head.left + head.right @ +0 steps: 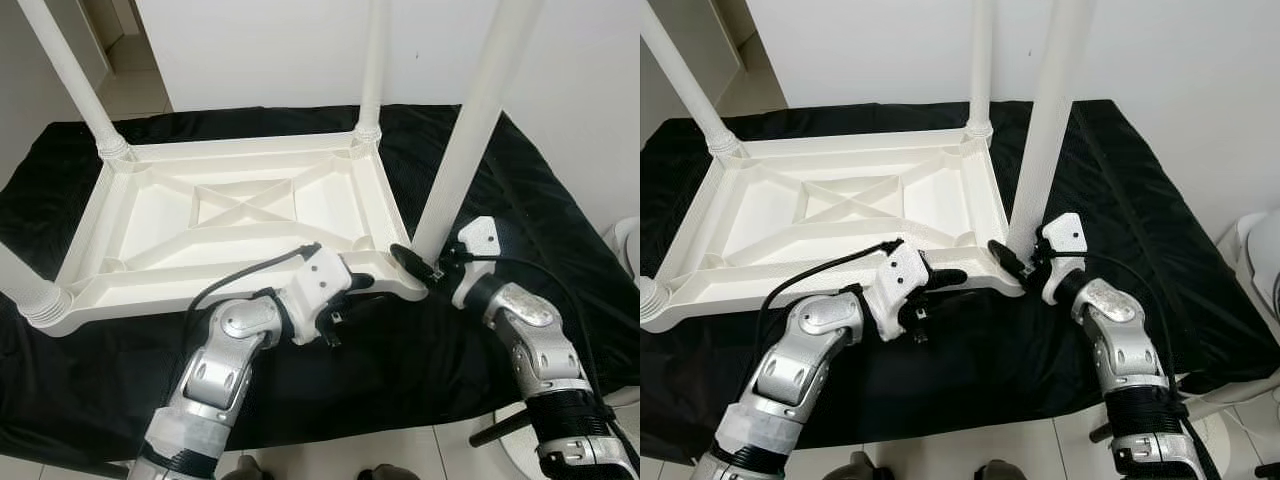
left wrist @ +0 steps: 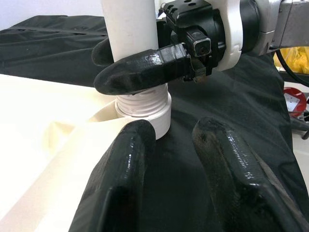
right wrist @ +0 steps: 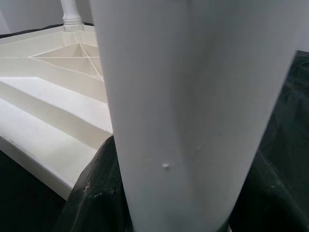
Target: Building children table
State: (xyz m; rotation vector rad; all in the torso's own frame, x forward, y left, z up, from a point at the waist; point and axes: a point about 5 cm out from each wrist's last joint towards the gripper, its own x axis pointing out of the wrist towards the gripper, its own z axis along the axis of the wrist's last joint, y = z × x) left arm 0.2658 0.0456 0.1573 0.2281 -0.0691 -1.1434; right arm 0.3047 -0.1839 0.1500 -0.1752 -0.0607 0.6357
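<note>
Tabletop [image 1: 240,215]: white, upside down on the black cloth [image 1: 480,330].
Leg [image 1: 470,130]: upright in the near right corner socket.
Right claw [image 1: 425,262]: fingers clamped round the leg's base.
Left claw [image 1: 375,285]: fingers parted, at the tabletop's edge beside that corner.

White plastic children's table [image 1: 240,215] upside down on black cloth, four round legs [image 1: 470,130] standing upward.

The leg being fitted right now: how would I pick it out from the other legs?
Find the upturned white tabletop on the black cloth. At its near right corner stands one leg, the only one gripped by the right tool.
</note>
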